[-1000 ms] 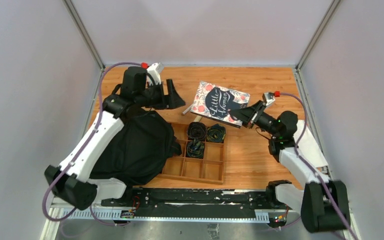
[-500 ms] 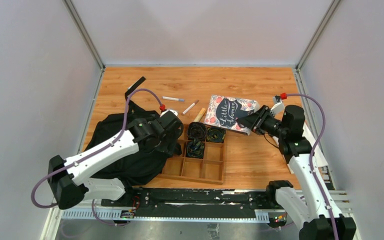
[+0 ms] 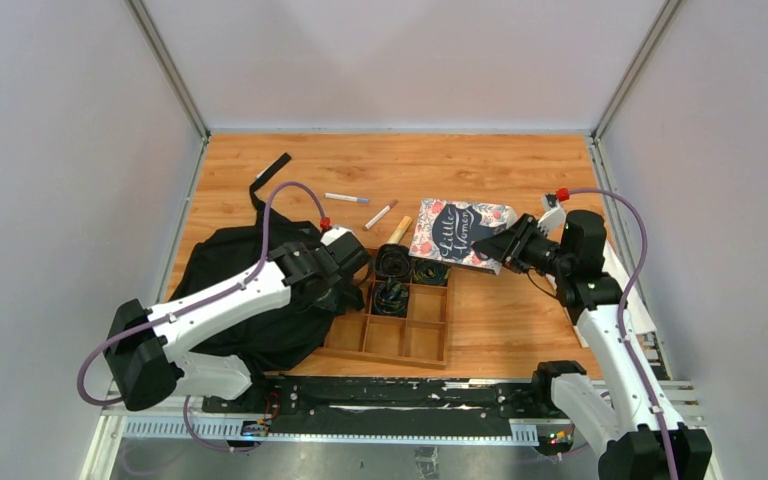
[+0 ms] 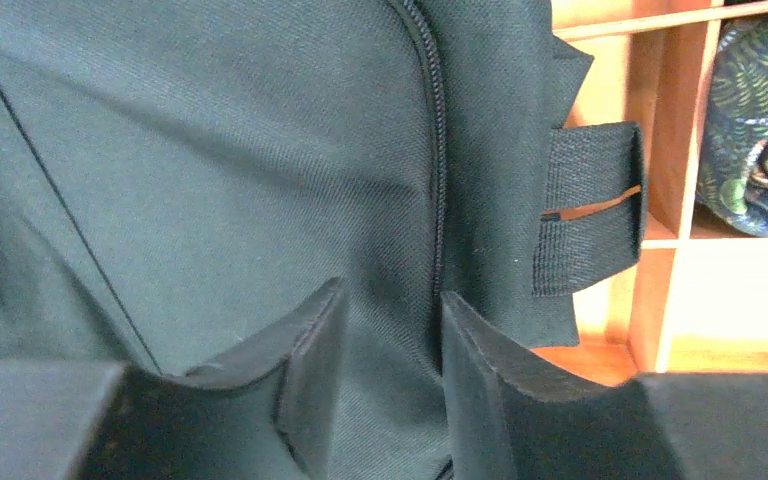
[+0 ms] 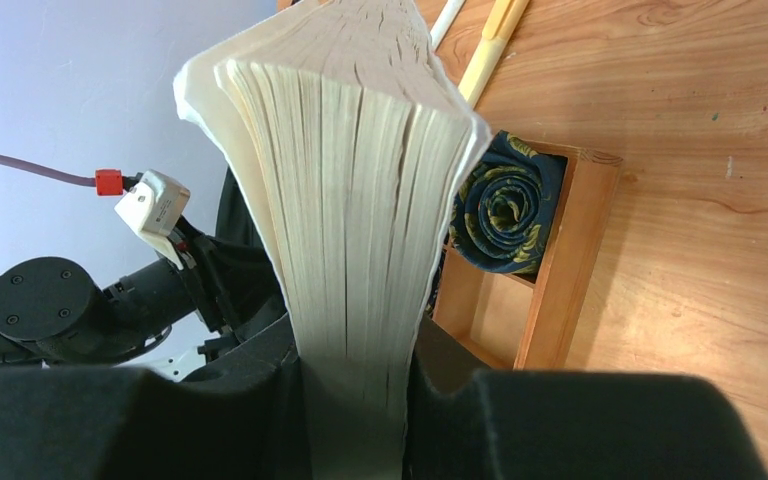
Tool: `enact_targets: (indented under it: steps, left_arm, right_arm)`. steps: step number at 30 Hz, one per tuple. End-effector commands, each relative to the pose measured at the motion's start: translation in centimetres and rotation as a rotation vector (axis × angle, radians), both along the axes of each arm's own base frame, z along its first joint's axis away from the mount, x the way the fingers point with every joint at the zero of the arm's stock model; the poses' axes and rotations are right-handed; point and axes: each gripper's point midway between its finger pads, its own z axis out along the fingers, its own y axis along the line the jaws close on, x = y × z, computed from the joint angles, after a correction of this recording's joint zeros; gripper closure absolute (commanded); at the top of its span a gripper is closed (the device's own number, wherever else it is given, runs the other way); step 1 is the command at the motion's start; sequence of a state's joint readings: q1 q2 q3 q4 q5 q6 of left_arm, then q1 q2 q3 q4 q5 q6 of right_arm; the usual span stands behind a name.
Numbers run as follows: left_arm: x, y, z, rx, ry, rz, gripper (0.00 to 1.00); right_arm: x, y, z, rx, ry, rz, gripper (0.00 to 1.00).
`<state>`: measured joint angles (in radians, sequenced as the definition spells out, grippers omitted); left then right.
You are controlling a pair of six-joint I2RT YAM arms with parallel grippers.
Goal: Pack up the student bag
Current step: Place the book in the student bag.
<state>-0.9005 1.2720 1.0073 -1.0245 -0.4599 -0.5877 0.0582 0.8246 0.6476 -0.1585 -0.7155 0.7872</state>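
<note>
Now the left tool [image 4: 390,300] rests on the student bag [image 3: 222,262], fingers apart, the zipper [image 4: 430,150] between them. The bag lies on the left of the surface [image 3: 520,160], touching the wooden tray [image 3: 426,338] - and the right tool [image 5: 355,365] is clamped on a thick book [image 5: 350,180].

Student bag [image 3: 260,300] is plain black all over. Book [image 3: 457,232] cover's a pink-red floral print around a navy oval with white script, page edges cream. Rolled cloths [image 3: 394,262] at 12 o'clock in the tan wood tray [image 3: 385,357] are navy with green-yellow leaves. Worktop [image 3: 460,165] is orange woodgrain.
</note>
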Motion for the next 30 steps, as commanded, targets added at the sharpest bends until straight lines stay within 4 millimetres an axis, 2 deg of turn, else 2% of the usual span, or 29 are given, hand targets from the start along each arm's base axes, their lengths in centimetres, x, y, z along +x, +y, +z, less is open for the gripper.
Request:
enact_targets:
  steps: [1,2,4,7,9,12,15,20,24,27,30]
  left_arm:
    - [0.9,2.0,1.6,0.038,-0.116,0.082,0.69]
    - [1.1,2.4,2.4,0.048,-0.139,0.098,0.81]
    - [1.5,2.8,4.4,0.034,-0.174,0.109,0.99]
    - [2.0,3.1,8.3,-0.045,-0.218,0.102,1.00]
    - [2.4,4.5,11.3,-0.086,-0.254,0.139,1.00]
    - [2.6,6.9,15.5,-0.177,-0.332,0.212,1.00]
    - [2.7,8.4,18.4,-0.219,-0.403,0.244,1.00]
    - [3.0,10.5,21.8,-0.217,-0.485,0.313,1.00]
    - [2.8,11.3,24.3,-0.238,-0.542,0.319,1.00]
    - [2.6,11.2,24.6,-0.251,-0.539,0.311,1.00]
    - [2.6,10.7,24.0,-0.264,-0.514,0.301,1.00]
  right_arm:
    - [0.3,0.2,3.9,0.014,-0.137,0.030,1.00]
    - [0.3,0.3,3.9,0.017,-0.138,0.035,1.00]
    - [0.2,0.4,4.2,0.021,-0.147,0.045,1.00]
    - [0.0,1.2,4.8,0.045,-0.160,0.084,1.00]
    - [-0.5,2.6,6.0,0.114,-0.204,0.147,1.00]
    - [-2.0,6.2,7.7,0.206,-0.234,0.270,1.00]
    - [-3.5,10.5,8.6,0.207,-0.243,0.387,1.00]
    - [-4.7,17.3,9.2,0.278,-0.201,0.554,1.00]
    - [-5.3,22.0,8.2,0.270,-0.159,0.617,1.00]
    - [-5.0,25.2,7.4,0.270,-0.102,0.615,1.00]
    - [-4.6,28.0,6.0,0.267,-0.034,0.602,1.00]
